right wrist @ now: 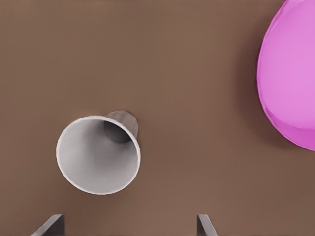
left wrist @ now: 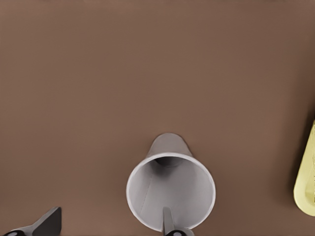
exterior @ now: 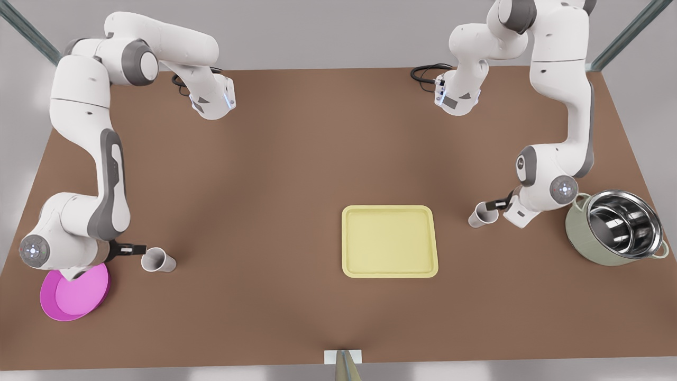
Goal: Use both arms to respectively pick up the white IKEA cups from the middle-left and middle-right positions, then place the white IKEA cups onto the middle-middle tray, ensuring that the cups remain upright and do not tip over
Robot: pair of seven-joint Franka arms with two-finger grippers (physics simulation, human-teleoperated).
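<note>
L gripper (left wrist: 110, 219), fingers apart, had one finger (left wrist: 167, 222) across the L cup (left wrist: 170, 189) rim: centre it first. R gripper (right wrist: 129, 221), fingers also apart, by the dish (right wrist: 290, 83) near the tabletop edge, should centre on the R cup (right wrist: 98, 155).

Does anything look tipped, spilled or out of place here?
Nothing stands out. Both cups stand upright on the table, one by the left tool, one by the right tool; the tray lies flat.
</note>
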